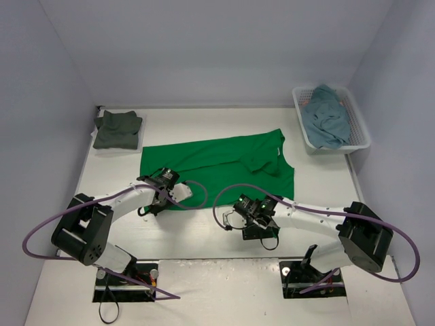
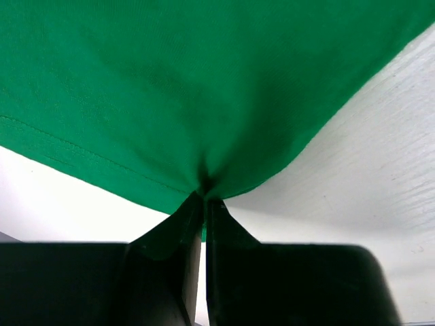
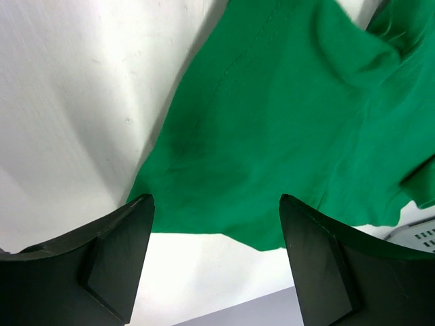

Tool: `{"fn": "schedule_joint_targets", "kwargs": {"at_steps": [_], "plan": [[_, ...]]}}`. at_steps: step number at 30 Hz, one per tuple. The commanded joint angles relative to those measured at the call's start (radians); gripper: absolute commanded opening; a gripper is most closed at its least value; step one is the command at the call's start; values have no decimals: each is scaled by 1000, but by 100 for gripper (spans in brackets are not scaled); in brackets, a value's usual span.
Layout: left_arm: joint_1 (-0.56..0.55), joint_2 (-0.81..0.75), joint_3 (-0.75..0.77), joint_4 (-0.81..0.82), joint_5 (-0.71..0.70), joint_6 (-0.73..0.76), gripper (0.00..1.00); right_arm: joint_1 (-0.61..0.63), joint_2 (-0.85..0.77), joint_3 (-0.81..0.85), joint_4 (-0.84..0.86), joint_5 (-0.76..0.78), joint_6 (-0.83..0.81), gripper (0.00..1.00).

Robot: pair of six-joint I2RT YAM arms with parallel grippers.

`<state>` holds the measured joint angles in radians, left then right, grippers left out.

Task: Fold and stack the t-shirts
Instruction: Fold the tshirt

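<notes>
My left gripper (image 2: 204, 198) is clamped on a thin pinch of hem of the bright green t-shirt (image 1: 224, 159) spread on the table (image 1: 204, 251), and my right gripper (image 3: 214, 204) gapes empty by its near edge, so lifting one-sided risks a slip or a skewed fold.

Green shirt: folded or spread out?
Spread: the green shirt lies open across the table, one sleeve flopped inward. The left gripper has its jaws shut on a hem corner.
</notes>
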<state>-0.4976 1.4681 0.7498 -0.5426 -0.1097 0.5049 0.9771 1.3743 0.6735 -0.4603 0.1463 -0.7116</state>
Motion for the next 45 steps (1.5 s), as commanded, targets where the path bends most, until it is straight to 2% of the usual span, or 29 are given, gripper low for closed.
{"fn": "schedule_joint_targets", "kwargs": {"at_steps": [1, 8, 18, 39, 42, 45], "plan": [[1, -40, 11, 7, 28, -23, 0, 21, -29, 47, -28, -11, -12, 72], [-1, -78, 17, 23, -4, -48, 0, 63, -55, 90, -31, -56, 17, 76], [-1, -71, 40, 4, -18, -49, 0, 84, 42, 47, -28, -128, 27, 75], [1, -86, 45, -10, -7, -42, 0, 48, 94, 17, -28, 21, 20, 72], [-1, -86, 37, -5, -5, -45, 0, 34, 117, 17, -28, 16, 6, 70], [-1, -81, 33, 0, -4, -43, 0, 6, 153, 23, -26, -5, -3, 61]]}}
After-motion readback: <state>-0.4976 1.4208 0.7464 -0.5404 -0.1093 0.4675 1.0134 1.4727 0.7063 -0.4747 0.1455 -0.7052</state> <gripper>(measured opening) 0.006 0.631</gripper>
